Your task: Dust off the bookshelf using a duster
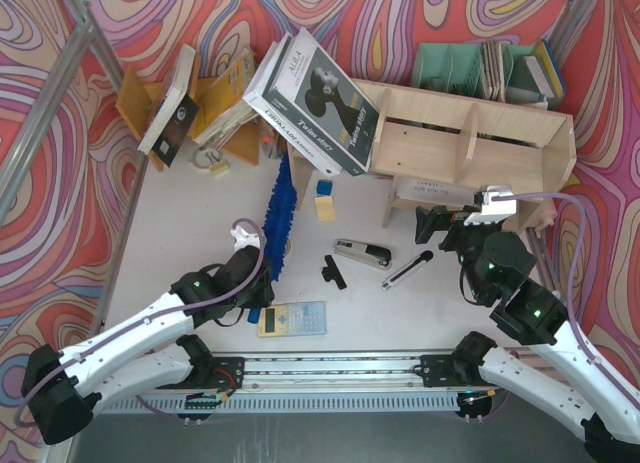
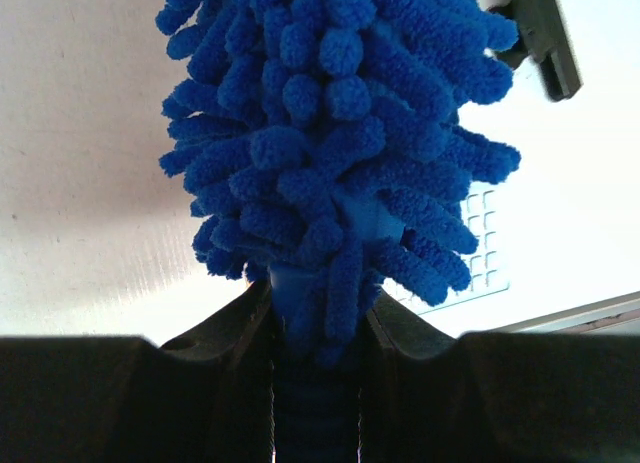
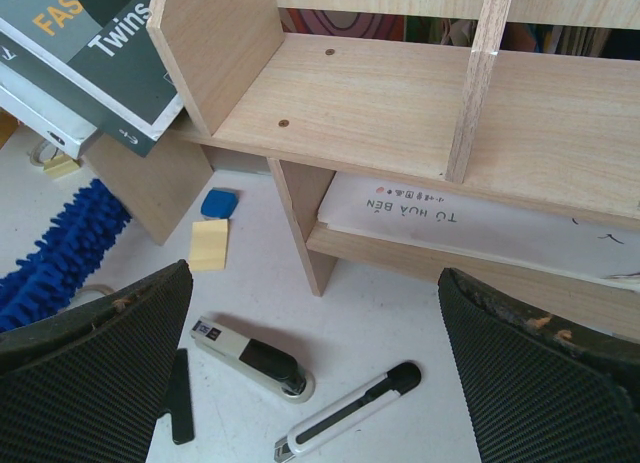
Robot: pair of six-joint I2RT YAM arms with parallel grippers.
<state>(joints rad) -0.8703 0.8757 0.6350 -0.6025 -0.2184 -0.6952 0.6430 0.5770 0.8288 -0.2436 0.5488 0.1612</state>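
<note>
The pale plywood bookshelf (image 1: 470,133) stands at the back right, its open compartments (image 3: 400,113) filling the top of the right wrist view. The fluffy blue duster (image 1: 280,218) is held up over the white table, left of the shelf's legs. My left gripper (image 1: 262,273) is shut on its near end, and the left wrist view shows the jaws (image 2: 315,303) closed round the blue handle with the duster head (image 2: 330,133) stretching away. My right gripper (image 1: 445,228) hovers open in front of the shelf, its pads (image 3: 110,363) wide apart and holding nothing. The duster's tip (image 3: 60,258) shows at the left.
Large books (image 1: 315,98) lean against the shelf's left end. An orange rack (image 1: 215,103) stands at the back left, a green file organiser (image 1: 450,68) behind the shelf. On the table lie a stapler (image 1: 363,253), utility knife (image 1: 405,270), black clip (image 1: 333,271), calculator (image 1: 292,319) and yellow sticky notes (image 1: 325,207).
</note>
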